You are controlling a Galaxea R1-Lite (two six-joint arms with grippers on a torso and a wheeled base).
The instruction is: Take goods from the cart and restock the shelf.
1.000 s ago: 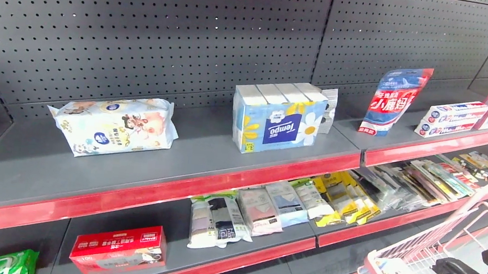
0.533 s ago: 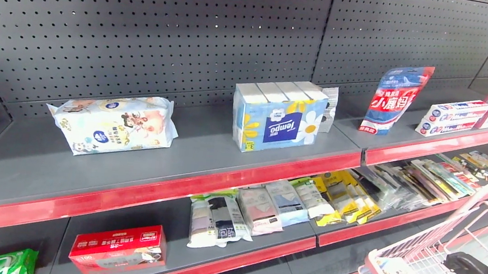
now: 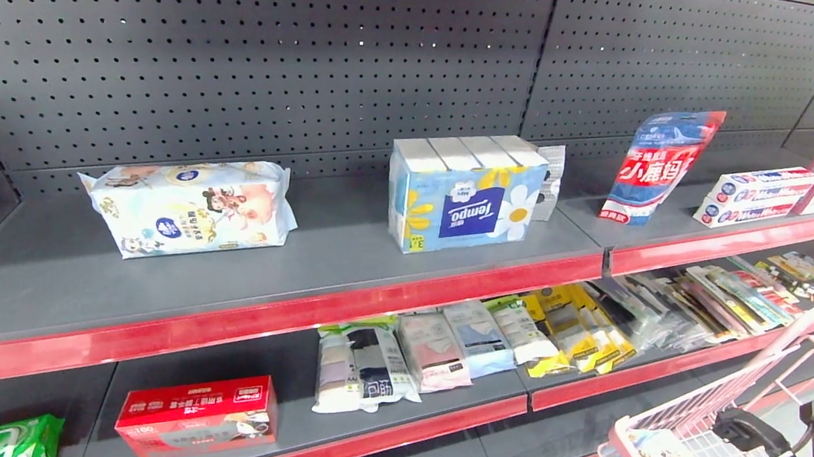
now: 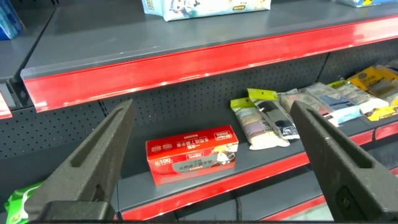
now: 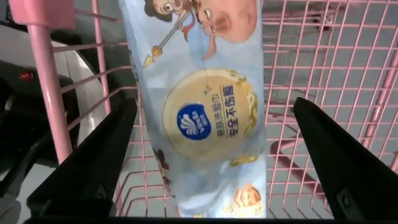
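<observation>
1. Shelf [image 3: 345,249]: upper tier. The bare stretch along its front edge, beside the shelved wipes [image 3: 189,207], is the likely destination.
2. Cart [image 3: 695,413]: pink wire. Descend straight and keep the fingers off the bars.
3. Wipes pack [image 5: 205,118]: lying lengthwise in the cart, near its corner post. It looks soft, so grip it squarely across the middle.
4. Right gripper [image 5: 214,102]: spread wide either side of the pack, apart from it.
5. Left gripper [image 4: 211,106]: spread, empty, facing the lower tier.
6. Obscured: the pack's lower end is cut off.
</observation>
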